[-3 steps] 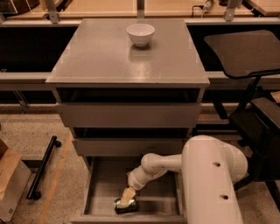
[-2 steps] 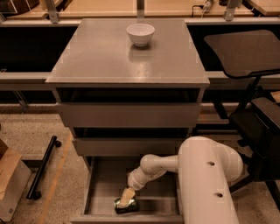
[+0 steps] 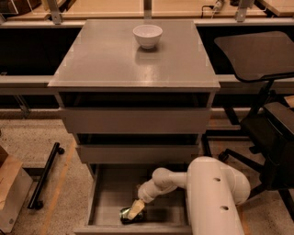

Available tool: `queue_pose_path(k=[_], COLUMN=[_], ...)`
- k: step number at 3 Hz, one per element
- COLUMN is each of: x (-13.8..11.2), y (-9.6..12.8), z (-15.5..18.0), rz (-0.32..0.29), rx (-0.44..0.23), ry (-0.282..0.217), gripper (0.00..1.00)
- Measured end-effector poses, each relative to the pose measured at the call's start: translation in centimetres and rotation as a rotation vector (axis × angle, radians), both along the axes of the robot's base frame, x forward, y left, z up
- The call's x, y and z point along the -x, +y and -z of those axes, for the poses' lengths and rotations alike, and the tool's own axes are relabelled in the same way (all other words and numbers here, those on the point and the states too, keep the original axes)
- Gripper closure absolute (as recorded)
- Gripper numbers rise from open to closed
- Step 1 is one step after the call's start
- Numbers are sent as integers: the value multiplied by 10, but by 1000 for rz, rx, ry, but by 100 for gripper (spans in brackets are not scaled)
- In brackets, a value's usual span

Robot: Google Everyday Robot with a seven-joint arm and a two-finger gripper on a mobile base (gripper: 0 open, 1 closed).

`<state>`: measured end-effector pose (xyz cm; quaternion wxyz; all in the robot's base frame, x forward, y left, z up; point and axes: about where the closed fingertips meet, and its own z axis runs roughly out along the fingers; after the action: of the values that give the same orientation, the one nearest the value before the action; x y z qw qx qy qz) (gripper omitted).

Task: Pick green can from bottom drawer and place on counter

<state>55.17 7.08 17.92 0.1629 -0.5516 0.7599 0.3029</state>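
Down in the open bottom drawer (image 3: pixel 110 197), gripper (image 3: pixel 134 210) against the green can (image 3: pixel 126 215) near its front, jaws open, not holding it; could slip off the shiny sides or knock the 2 drawers (image 3: pixel 138 153) overhead before reaching the counter (image 3: pixel 105 59).

This looks like an office-style robot lab: a grey cabinet (image 3: pixel 133 120) on speckled floor (image 3: pixel 27 137), black chairs (image 3: pixel 257 53), wooden tabletops (image 3: pixel 101 7) behind, and a white arm (image 3: pixel 213 197). Its gripper (image 3: pixel 134 210) sits low in the bottom drawer (image 3: pixel 108 193), near the front.
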Motion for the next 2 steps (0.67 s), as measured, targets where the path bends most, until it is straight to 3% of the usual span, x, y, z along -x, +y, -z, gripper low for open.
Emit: queue_pose_path(k=[2], x=[3], y=[-1], z=[52], rz=[59], rx=[-69], ry=[38], gripper=[0])
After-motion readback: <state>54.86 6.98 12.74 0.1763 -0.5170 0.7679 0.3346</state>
